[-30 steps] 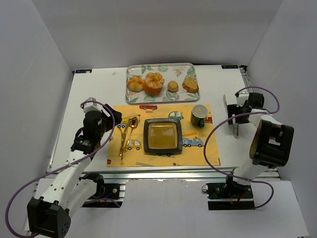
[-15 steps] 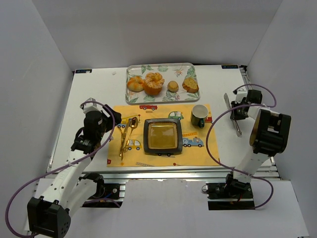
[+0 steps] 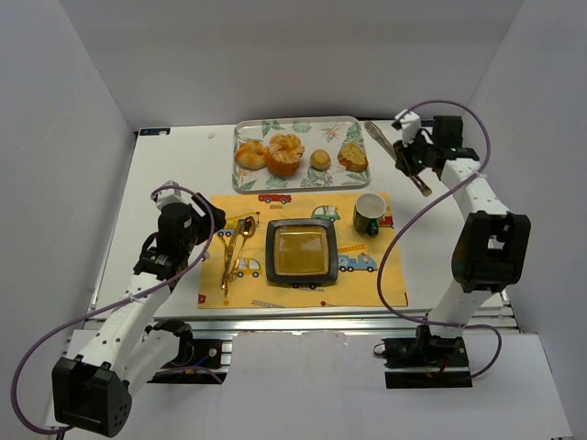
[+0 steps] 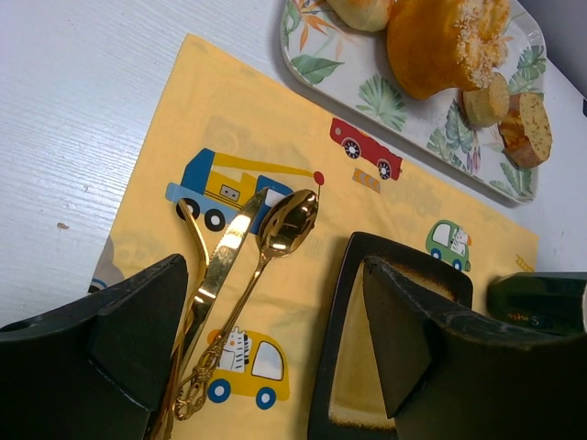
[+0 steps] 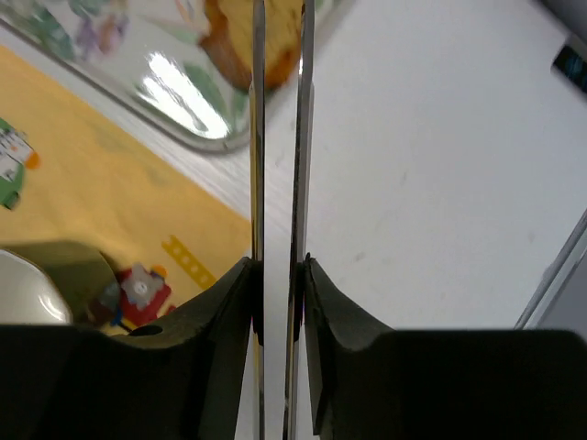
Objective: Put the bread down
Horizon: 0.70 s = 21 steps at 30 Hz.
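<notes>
left gripper [image 4: 275, 302] wide apart, arm bent | right gripper [image 5: 278, 275] clamped on tongs [image 5: 256, 137], arm stretched forward

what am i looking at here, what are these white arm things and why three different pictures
These are two robot arms bolted to a table, each ending in a two-finger gripper. The wide picture looks down from above and behind them. The other two come from a camera on each wrist, so the dark shapes at the bottom are that arm's own fingers. On the table lie a leaf-patterned tray with four pieces of bread, and a yellow placemat holding a square dark plate, a mug and gold cutlery. The right gripper squeezes metal tongs beside the tray. The left gripper is open and empty over the cutlery.
</notes>
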Available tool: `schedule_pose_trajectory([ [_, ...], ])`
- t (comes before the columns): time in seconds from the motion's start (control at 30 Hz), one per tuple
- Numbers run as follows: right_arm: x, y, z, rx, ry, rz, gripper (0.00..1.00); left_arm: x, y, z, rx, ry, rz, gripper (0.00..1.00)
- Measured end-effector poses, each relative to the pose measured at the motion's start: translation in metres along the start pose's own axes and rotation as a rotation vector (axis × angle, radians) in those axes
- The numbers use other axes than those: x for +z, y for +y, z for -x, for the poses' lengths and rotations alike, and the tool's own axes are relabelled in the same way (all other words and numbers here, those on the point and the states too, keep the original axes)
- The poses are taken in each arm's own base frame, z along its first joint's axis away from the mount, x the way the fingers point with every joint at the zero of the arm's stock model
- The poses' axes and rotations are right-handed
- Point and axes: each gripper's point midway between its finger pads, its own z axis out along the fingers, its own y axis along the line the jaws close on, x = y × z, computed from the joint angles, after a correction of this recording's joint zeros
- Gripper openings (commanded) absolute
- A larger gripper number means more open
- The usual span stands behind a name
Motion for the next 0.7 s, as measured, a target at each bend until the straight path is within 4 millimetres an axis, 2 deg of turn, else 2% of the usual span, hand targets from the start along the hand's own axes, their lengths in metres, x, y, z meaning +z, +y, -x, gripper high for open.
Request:
schedule_pose_trajectory([
  [0.13,0.009,0.023,0.053,-0.134,-0.066,0.051,0.34,0.001,-0.001,0.001,0.0,0.001,0.001,0.86],
  [0.27,0.031,0.039,0.077,-0.226,-0.066,0.101,0.35,0.0,-0.002,0.003,-0.001,-0.003,-0.003,0.86],
  [0.5,0.072,0.066,0.084,-0.306,-0.011,0.171,0.38,0.0,-0.002,0.003,-0.001,-0.003,-0.002,0.87],
  [0.7,0.08,0.073,0.084,-0.308,0.009,0.19,0.39,-0.003,-0.003,0.006,-0.004,-0.018,-0.008,0.87],
])
